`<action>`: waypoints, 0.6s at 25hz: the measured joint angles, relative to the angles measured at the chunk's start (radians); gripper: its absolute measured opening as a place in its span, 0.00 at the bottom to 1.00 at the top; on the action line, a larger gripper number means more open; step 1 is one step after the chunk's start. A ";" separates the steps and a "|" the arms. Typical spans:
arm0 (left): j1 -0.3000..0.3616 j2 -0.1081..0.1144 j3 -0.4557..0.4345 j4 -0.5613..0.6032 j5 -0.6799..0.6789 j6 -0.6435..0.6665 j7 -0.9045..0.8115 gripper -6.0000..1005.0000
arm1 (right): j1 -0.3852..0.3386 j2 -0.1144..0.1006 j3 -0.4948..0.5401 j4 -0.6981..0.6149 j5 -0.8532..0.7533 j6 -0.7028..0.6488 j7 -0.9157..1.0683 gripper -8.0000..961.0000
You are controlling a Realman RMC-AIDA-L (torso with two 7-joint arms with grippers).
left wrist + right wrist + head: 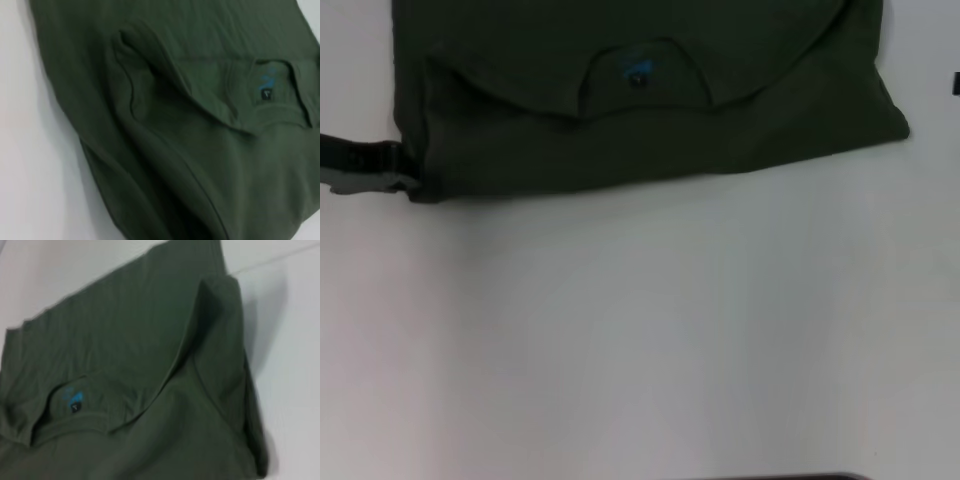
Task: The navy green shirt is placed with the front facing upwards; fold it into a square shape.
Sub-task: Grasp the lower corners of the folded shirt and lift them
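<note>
White table [640, 340] lay nearest us, the navy green shirt [650, 110] folded beyond, left gripper [365, 168] touching its edge, grip unclear.

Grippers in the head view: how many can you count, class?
2. The left gripper reaches in from the left edge to the near-left edge of the navy green shirt. The right gripper just shows at the right edge.

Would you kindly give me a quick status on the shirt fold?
Left gripper at the shirt's left edge, near corner. Right gripper barely in view. Shirt partly folded on the white table, collar and tag showing. Nothing in the way.
</note>
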 joint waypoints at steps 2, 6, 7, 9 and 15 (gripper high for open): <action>-0.004 0.006 -0.006 0.001 0.041 0.034 -0.003 0.05 | 0.027 0.010 -0.042 0.007 -0.026 0.012 0.026 0.81; 0.003 0.009 -0.020 0.002 0.055 0.041 -0.003 0.05 | 0.062 0.032 -0.083 0.035 -0.041 0.059 0.035 0.81; 0.007 0.009 -0.022 0.002 0.055 0.044 -0.001 0.05 | 0.068 0.036 -0.087 0.041 -0.041 0.066 0.035 0.81; 0.008 0.009 -0.022 0.002 0.056 0.046 0.000 0.05 | 0.074 0.041 -0.101 0.048 -0.042 0.075 0.034 0.81; 0.006 0.006 -0.018 0.001 0.056 0.052 0.005 0.05 | 0.065 0.056 -0.131 0.056 -0.044 0.133 -0.026 0.81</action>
